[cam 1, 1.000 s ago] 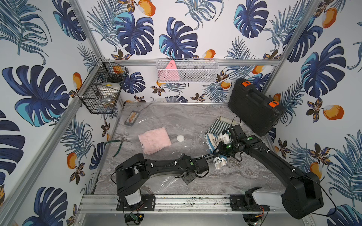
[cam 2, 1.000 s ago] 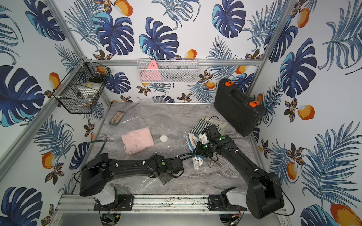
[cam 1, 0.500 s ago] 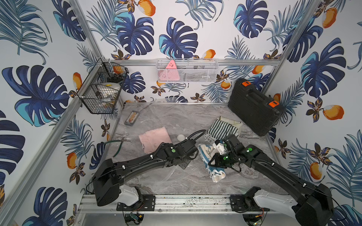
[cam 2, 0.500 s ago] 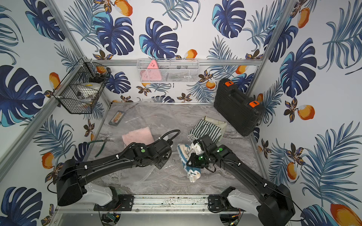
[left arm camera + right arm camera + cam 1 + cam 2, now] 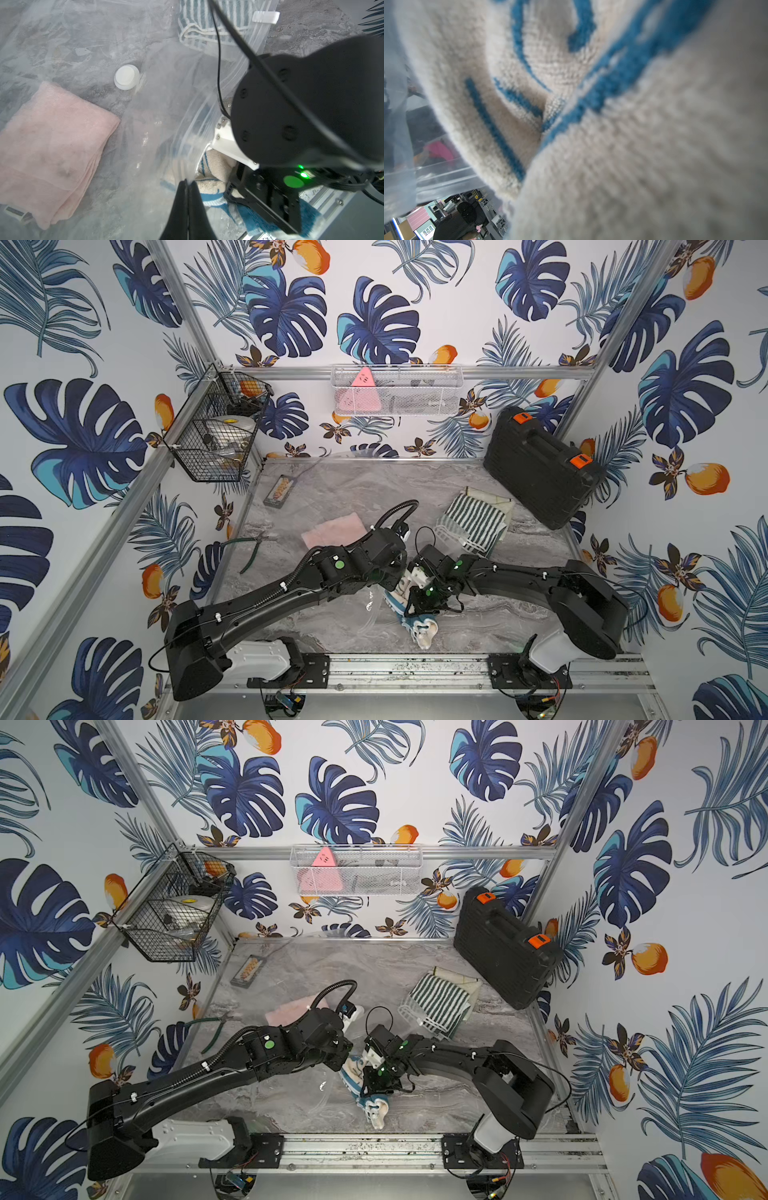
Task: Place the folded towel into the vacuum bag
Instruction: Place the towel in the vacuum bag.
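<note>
The folded towel (image 5: 420,624) (image 5: 376,1110), cream with blue pattern, hangs from my right gripper (image 5: 415,602) near the table's front centre. It fills the right wrist view (image 5: 612,124) and hides the fingers there. My left gripper (image 5: 188,184) (image 5: 400,574) is shut on the edge of the vacuum bag (image 5: 145,108), holding the clear plastic up right beside the towel. The bag's white valve disc (image 5: 126,76) and slider clip (image 5: 266,17) show in the left wrist view. A pink towel (image 5: 52,145) (image 5: 332,529) lies under the plastic.
A green-striped towel (image 5: 473,520) lies at the right rear. A black tool case (image 5: 540,472) leans in the back right corner. Pliers (image 5: 249,549) and a small flat box (image 5: 282,491) lie along the left edge. A wire basket (image 5: 216,435) hangs on the left wall.
My left arm has come up from the front of the table with the bag's edge. The right arm has carried the towel left and toward the front, up to the left gripper.
</note>
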Motion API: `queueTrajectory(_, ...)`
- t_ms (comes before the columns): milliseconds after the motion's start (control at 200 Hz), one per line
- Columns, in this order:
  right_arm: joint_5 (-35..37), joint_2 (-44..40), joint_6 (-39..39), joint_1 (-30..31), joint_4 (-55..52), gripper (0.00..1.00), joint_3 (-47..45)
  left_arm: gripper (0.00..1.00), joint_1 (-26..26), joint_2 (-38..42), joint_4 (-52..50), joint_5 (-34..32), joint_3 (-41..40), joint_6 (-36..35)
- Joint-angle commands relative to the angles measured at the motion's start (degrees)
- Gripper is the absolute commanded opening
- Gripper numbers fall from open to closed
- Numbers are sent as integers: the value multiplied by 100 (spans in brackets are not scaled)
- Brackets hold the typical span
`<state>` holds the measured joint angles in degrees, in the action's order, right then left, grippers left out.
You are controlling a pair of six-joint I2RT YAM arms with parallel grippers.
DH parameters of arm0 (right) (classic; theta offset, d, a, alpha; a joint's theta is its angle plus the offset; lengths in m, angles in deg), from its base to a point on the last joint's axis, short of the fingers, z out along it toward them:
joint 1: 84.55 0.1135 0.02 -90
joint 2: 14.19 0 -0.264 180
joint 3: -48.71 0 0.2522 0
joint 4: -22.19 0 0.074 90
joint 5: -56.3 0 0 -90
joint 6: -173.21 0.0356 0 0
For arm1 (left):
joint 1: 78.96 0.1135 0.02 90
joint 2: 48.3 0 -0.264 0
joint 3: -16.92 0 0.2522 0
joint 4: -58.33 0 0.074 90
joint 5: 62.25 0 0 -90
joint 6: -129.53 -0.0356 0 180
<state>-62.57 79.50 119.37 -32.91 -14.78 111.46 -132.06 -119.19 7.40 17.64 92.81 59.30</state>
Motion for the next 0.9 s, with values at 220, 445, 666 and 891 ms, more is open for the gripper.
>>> queueTrajectory(220,363,630,-254,-13,49,15,46,38,-33,-2,-111,308,-226,149)
queueTrajectory(445,381,658,-279,-51,138,15,-56,70,-78,-658,-263,306,-121,-228)
queueTrajectory(666,292,661,-173,-83,339,15,-147,66,-86,-1079,-288,-176,-116,-545)
queueTrajectory(891,307,620,-237,-143,290,15,-186,5,20,-917,-268,-412,-82,-659)
